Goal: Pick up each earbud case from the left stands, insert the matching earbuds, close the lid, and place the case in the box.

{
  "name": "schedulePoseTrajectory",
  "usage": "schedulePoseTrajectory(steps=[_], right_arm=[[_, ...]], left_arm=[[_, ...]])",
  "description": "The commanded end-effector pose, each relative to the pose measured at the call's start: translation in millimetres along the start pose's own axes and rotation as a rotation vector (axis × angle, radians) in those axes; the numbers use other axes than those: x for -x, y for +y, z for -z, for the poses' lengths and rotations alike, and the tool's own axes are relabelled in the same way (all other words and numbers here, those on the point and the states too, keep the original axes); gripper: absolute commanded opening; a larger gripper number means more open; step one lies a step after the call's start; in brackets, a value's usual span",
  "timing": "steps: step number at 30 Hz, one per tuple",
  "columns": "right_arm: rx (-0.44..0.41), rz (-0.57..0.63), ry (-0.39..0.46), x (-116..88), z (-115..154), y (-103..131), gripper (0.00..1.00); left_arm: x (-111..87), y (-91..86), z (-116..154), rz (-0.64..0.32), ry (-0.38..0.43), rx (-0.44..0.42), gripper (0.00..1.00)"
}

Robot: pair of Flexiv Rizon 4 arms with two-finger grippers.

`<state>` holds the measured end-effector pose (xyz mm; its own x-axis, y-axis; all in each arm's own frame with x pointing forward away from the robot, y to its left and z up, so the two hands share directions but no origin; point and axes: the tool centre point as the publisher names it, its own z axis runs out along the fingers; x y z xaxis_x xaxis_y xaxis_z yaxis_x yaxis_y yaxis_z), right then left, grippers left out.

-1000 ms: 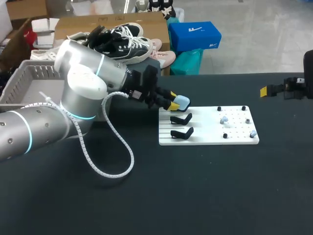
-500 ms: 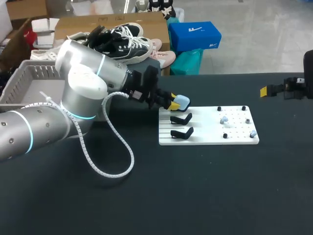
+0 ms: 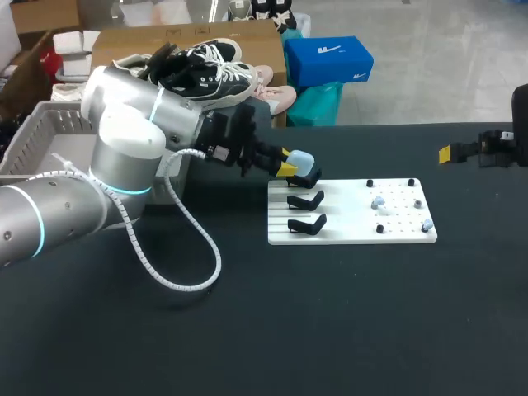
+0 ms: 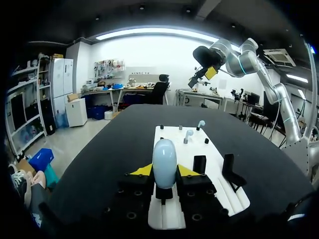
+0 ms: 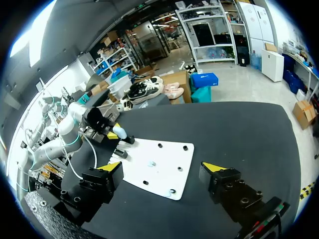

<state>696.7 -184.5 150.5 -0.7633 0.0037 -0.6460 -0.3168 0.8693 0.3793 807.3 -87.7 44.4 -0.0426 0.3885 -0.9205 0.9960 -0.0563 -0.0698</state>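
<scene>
Basket point(image 3: 41, 136): grey, well left of board
Board point(image 3: 355, 235): white, earbuds point(image 3: 378, 200) on its right half
Case point(image 3: 303, 161): pale blue, above board's far left corner
Left gripper point(image 3: 286, 162): clamped on case, reaching level
Right gripper point(image 5: 163, 169): spread wide, bare, far right of board

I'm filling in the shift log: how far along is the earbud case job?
Early. Done: the left gripper is shut on a light blue case. In hand: that case is held just over the top stand of the white board. Left: the earbuds sit on the board, uninserted; closing the lid and boxing follow. The right gripper is open, empty.
</scene>
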Motion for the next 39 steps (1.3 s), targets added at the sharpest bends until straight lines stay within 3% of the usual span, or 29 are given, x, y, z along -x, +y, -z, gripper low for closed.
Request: schedulePoseTrajectory(steps=[1,7,20,26,39], right_arm=[[0.001,0.001,0.0,0,-1,-1,1.0],[0.001,0.001,0.0,0,-1,-1,1.0],[0.001,0.001,0.0,0,-1,-1,1.0],[0.001,0.001,0.0,0,-1,-1,1.0],[0.001,0.001,0.0,0,-1,-1,1.0]], left_arm=[[10.8,-22.3,15,-0.021,-0.06,0.043,0.0],[27.6,-49.6,22,-0.042,-0.153,0.086,0.0],[39.6,-100.7,16,-0.074,-0.229,0.085,0.0],[42.6,-109.7,16,-0.073,-0.237,0.093,0.0],[42.6,-109.7,16,-0.073,-0.237,0.093,0.0]])
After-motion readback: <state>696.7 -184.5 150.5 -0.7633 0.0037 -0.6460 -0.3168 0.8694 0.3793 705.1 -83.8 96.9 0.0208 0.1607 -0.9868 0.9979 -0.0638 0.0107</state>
